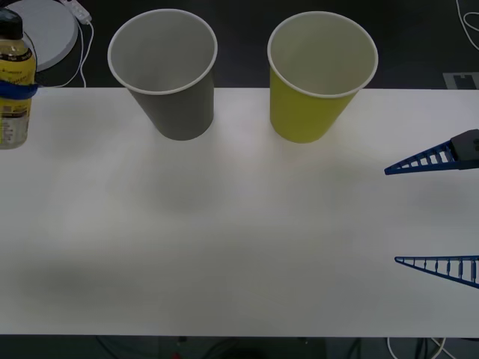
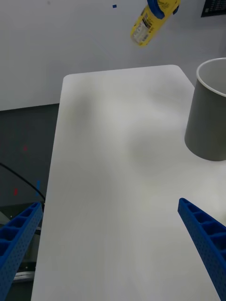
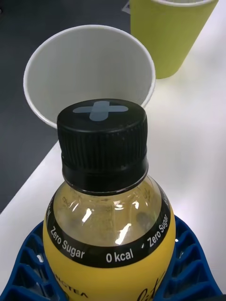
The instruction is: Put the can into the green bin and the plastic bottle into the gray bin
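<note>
While the plastic bottle [image 1: 15, 71] is held upright off the table at the far left edge of the front view, the step in hand appears to be carrying it to the gray bin [image 1: 166, 75]. It is a small bottle with a yellow label, a black screw cap and pale liquid showing at the neck. The left gripper [image 3: 113, 263] has its blue ribbed fingers [image 3: 33, 263] closed around the bottle's body, seen as a blue band across the label in the front view. From the left wrist view, the bottle's cap sits just in front of the gray bin's open white mouth, with the green bin [image 3: 172, 35] beyond it. Both bins stand upright side by side near the far edge of the white table [image 1: 239, 239], gray to the left, green to the right, close together but apart. No can is visible on the table. The right gripper [image 1: 432, 213] waits at the right edge over bare table, its fingers spread wide and holding nothing. Judging from this, the next move calls for bringing the bottle sideways until it is over the gray bin's rim, then releasing it so it drops inside without tipping the light cup.
</note>
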